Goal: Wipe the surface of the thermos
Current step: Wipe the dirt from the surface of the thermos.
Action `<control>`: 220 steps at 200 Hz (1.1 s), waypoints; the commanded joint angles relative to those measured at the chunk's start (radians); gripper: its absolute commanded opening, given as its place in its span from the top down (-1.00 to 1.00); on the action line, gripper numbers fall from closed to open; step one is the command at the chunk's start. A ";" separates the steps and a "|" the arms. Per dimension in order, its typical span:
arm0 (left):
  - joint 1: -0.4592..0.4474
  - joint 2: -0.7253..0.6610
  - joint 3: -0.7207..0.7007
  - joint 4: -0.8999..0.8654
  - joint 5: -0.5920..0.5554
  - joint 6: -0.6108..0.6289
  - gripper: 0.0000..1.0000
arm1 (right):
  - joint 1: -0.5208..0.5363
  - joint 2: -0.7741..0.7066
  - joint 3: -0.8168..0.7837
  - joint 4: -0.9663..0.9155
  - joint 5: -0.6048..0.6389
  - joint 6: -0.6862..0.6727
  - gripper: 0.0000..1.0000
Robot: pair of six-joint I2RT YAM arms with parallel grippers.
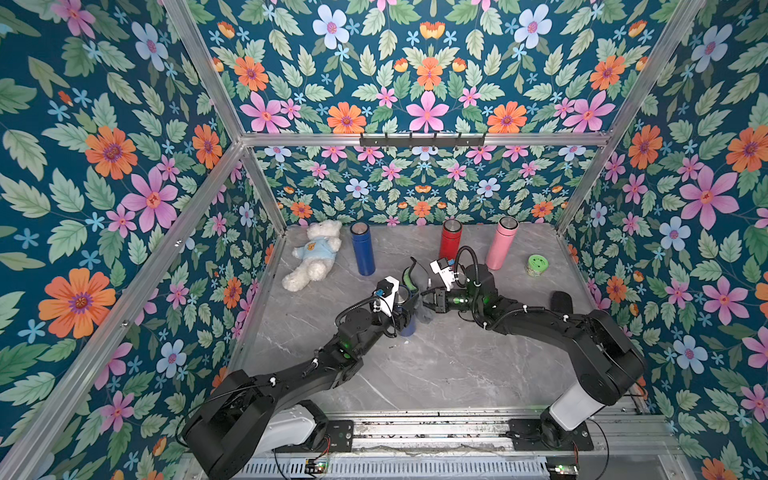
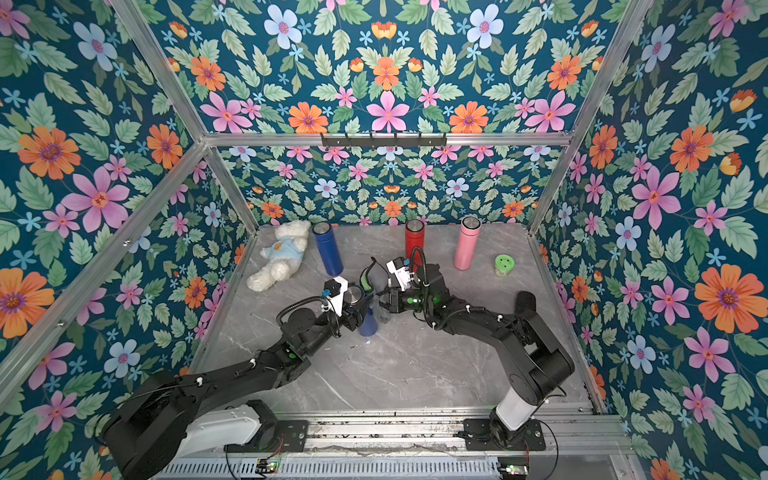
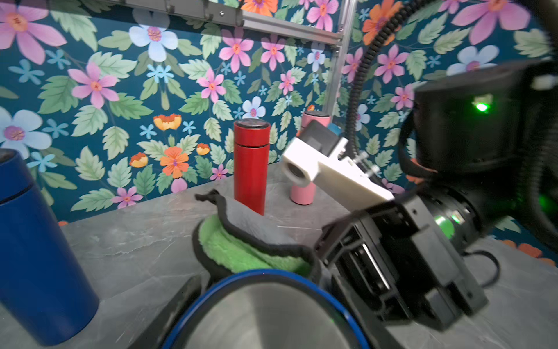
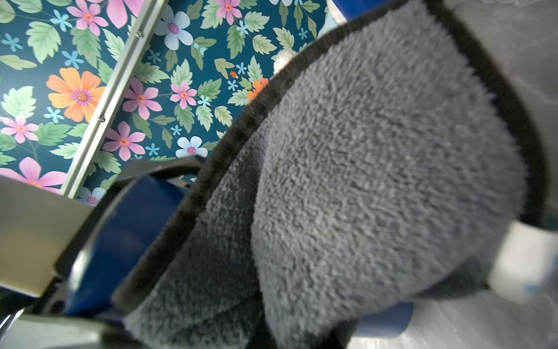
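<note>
Thermos in hand: the navy thermos (image 1: 409, 326) is upright, nearer the arm bases than the red thermos (image 1: 451, 239) and clearly off to its left. It is on or just above the grey marbled tabletop (image 1: 436, 365); I cannot tell whether its base touches. Its body is matte dark blue, and its lid (image 3: 265, 314) has a brushed-steel top ringed in blue. The left gripper (image 1: 400, 313) is clamped round its upper body. The right gripper (image 1: 428, 300) is pinched tight on a microfibre cloth (image 4: 362, 181), grey on one face, green on the other and black-edged. The cloth lies against the flask's wall on the right gripper's side. To wipe well, I would hold the clamp firm, press the grey pile flat and stroke the full height of the wall. The flask should then be turned so the side under the left jaws gets reached.
</note>
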 commanded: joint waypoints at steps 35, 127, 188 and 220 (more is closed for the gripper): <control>-0.011 0.066 0.097 0.045 -0.053 -0.100 1.00 | 0.009 0.200 -0.053 0.116 0.006 0.042 1.00; -0.009 0.173 0.228 -0.162 -0.063 -0.148 1.00 | 0.020 -0.150 -0.044 -0.144 -0.009 -0.063 1.00; -0.011 0.189 0.241 -0.166 -0.058 -0.172 1.00 | 0.024 -0.085 -0.090 -0.083 0.009 -0.045 1.00; -0.009 0.197 0.266 -0.196 -0.066 -0.173 1.00 | 0.024 0.014 -0.146 0.001 0.030 -0.027 1.00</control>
